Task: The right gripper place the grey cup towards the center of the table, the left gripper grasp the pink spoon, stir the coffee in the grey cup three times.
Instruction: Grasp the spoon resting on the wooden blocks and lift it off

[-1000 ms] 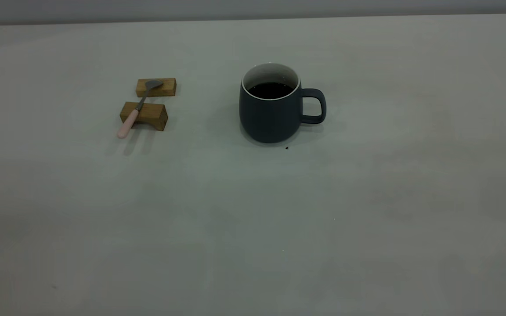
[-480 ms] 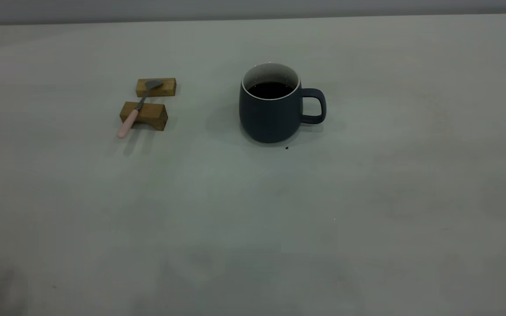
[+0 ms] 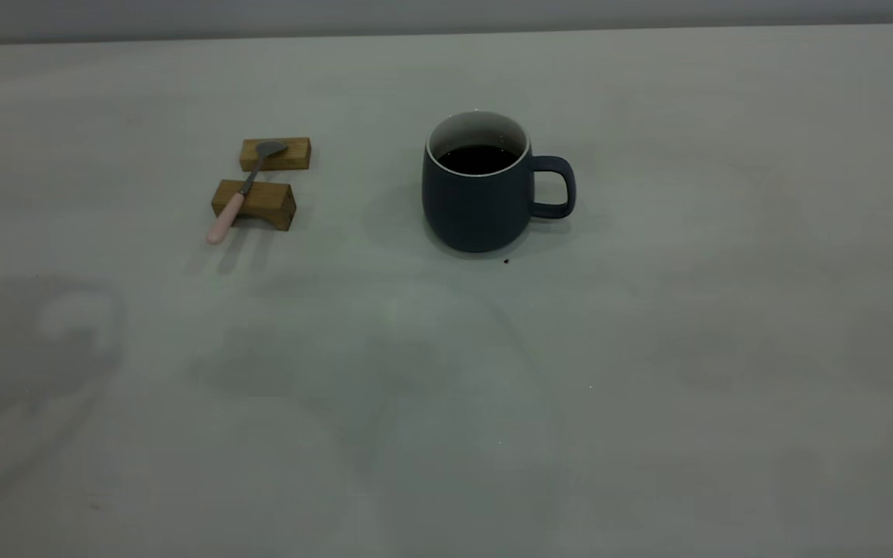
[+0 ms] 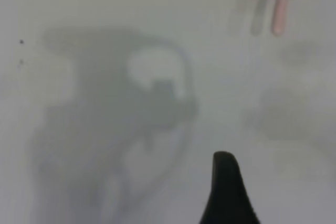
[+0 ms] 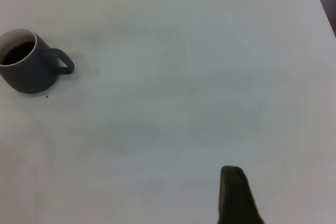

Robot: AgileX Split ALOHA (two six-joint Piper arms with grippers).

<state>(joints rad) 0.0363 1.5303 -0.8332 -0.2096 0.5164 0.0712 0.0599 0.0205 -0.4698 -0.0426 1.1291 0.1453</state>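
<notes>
The grey cup [image 3: 477,201] stands upright near the table's [image 3: 648,349] middle, handle to the right, with dark coffee [image 3: 477,159] inside. To its left the pink spoon [image 3: 237,198] lies across two wooden blocks, bowl on the far one, pink handle sticking out toward the front. Neither arm shows in the exterior view. The left wrist view has a dark part of my left gripper [image 4: 226,182] above bare table, well short of the spoon's handle [image 4: 281,3]. My right gripper [image 5: 233,187] hangs far from the cup [image 5: 29,69] and touches nothing.
The far block [image 3: 291,153] and the near block [image 3: 272,205] sit close together left of the cup. A tiny dark speck [image 3: 505,261] lies just in front of the cup. A large arm shadow [image 3: 36,349] falls on the front left of the table.
A broad arm shadow has spread over the front left of the table. The cup and the spoon have not moved.
</notes>
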